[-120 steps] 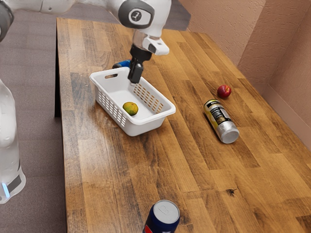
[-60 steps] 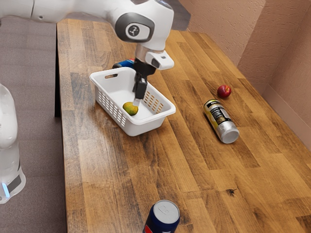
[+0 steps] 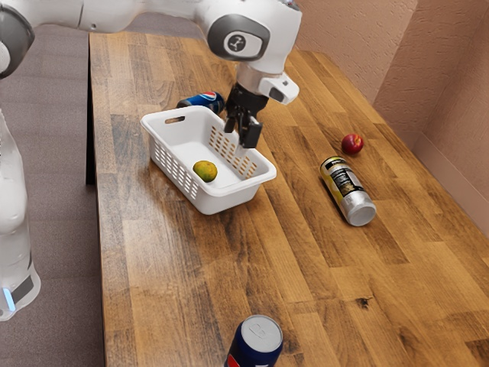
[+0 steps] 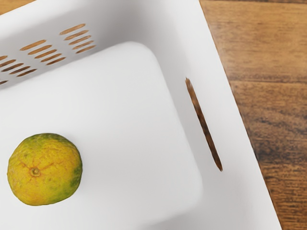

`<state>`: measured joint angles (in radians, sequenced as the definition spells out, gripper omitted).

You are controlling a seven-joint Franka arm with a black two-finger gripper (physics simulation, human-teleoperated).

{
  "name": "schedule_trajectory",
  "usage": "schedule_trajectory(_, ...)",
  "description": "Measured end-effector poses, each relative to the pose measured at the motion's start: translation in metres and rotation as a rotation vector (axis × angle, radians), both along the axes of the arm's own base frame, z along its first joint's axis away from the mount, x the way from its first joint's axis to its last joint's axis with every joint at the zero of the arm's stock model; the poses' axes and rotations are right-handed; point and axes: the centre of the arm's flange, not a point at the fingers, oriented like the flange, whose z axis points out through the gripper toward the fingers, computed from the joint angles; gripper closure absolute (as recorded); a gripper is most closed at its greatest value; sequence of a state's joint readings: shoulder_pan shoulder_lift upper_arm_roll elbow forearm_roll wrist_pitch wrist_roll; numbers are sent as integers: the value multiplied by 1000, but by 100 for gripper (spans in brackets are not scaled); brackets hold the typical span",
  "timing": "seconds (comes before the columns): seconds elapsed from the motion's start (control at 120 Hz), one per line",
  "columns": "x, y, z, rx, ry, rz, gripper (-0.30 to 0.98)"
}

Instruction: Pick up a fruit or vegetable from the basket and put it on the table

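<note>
I have the pincer (image 3: 241, 138) spread and empty, the orange (image 3: 205, 170) lower, toward the exterior view's left.

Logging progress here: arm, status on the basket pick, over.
Black two-finger gripper open, empty, above white plastic basket. Round yellow-green fruit on basket's floor. Basket walls around it; nothing on top.

Soft, even light brightens a wooden table (image 3: 153, 267) in the exterior view, where a pale, milky glare spreads across the planks on that view's left, beside a gleaming white basket (image 3: 265, 177), while the gray floor (image 3: 57, 229) lies duller. In the wrist view, the basket's interior glows nearly white, with faint gray shading along its inner walls and a muted sheen on the mottled fruit (image 4: 45, 169).
</note>
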<state>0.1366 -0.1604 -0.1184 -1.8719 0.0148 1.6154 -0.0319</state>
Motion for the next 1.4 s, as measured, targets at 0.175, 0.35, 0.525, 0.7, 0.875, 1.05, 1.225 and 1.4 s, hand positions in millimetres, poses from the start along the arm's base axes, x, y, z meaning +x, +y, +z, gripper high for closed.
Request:
schedule_trajectory(0.175, 14, 7, -25, 11, 12, 78, 0)
schedule_trajectory(0.35, 15, 43, -44, 15, -21, 188, 0)
schedule_trajectory(0.525, 9, 80, -61, 12, -32, 288, 0)
schedule_trajectory(0.7, -13, 85, -83, 11, -30, 325, 0)
schedule_trajectory(0.875, -18, 84, -94, 11, -47, 340, 0)
schedule_trajectory(1.05, -22, 84, -108, 12, -57, 352, 0)
schedule_trajectory(1.225, -19, 84, -114, 10, -88, 363, 0)
schedule_trajectory(1.4, -15, 90, -123, 9, -107, 380, 0)
